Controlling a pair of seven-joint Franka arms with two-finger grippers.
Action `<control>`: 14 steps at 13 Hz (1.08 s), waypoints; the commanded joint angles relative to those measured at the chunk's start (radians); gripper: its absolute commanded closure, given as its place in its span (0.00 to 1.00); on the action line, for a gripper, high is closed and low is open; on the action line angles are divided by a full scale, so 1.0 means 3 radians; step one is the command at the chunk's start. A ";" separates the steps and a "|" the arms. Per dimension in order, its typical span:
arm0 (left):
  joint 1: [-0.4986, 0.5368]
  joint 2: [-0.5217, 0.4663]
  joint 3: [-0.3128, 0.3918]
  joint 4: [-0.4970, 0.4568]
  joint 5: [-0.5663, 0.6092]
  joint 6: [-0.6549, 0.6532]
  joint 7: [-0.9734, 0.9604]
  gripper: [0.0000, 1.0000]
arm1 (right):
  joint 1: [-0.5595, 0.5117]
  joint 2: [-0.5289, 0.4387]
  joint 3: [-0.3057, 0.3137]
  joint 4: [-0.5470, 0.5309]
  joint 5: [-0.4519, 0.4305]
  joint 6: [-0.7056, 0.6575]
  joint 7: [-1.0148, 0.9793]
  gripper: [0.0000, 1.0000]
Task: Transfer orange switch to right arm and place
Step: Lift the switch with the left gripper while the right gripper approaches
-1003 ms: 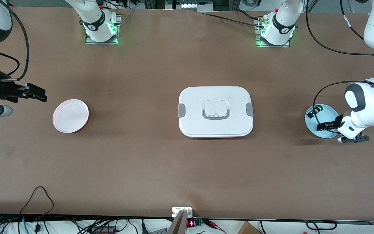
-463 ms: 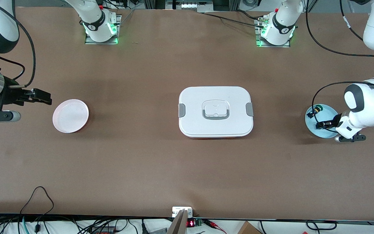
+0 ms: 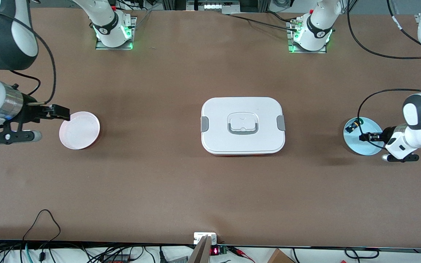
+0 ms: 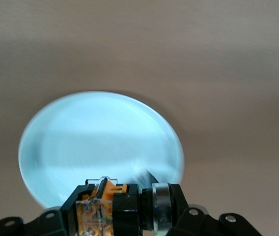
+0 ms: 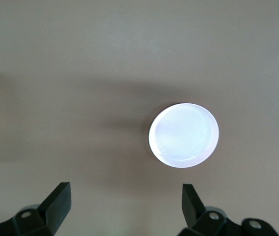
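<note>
My left gripper (image 3: 366,137) is shut on the orange switch (image 4: 111,210) and holds it just over the blue plate (image 3: 369,148) at the left arm's end of the table. In the left wrist view the gripper (image 4: 125,212) clamps the switch sideways, its tan-orange rear and black collar between the fingers, with the blue plate (image 4: 100,132) below. My right gripper (image 3: 63,114) is open and empty, at the edge of the pink plate (image 3: 80,131). In the right wrist view its fingertips (image 5: 125,199) stand wide apart, with the pink plate (image 5: 183,135) ahead.
A second small switch (image 3: 353,126) with a green face and blue parts lies on the blue plate. A white lidded box (image 3: 242,126) with grey clips sits at the table's middle. The arm bases stand along the table's edge farthest from the front camera.
My right gripper has moved in from the table's end to the pink plate's edge. My left arm has lifted a little, with the orange switch in its gripper over the blue plate.
</note>
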 commanded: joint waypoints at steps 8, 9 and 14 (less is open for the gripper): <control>0.0049 -0.0149 -0.0999 0.0776 -0.1478 -0.1264 0.0307 0.86 | 0.0127 -0.0083 0.0000 -0.0491 0.0898 0.0309 0.0060 0.00; 0.0049 -0.0200 -0.1025 0.0761 -0.1785 -0.1265 0.0561 0.86 | 0.0122 -0.0089 0.0000 -0.0532 0.1082 0.0320 0.0060 0.00; 0.0044 -0.0221 -0.1301 0.0746 -0.3028 -0.1208 0.1482 0.86 | 0.0004 -0.0129 -0.0005 -0.0874 0.2512 0.0341 0.0049 0.00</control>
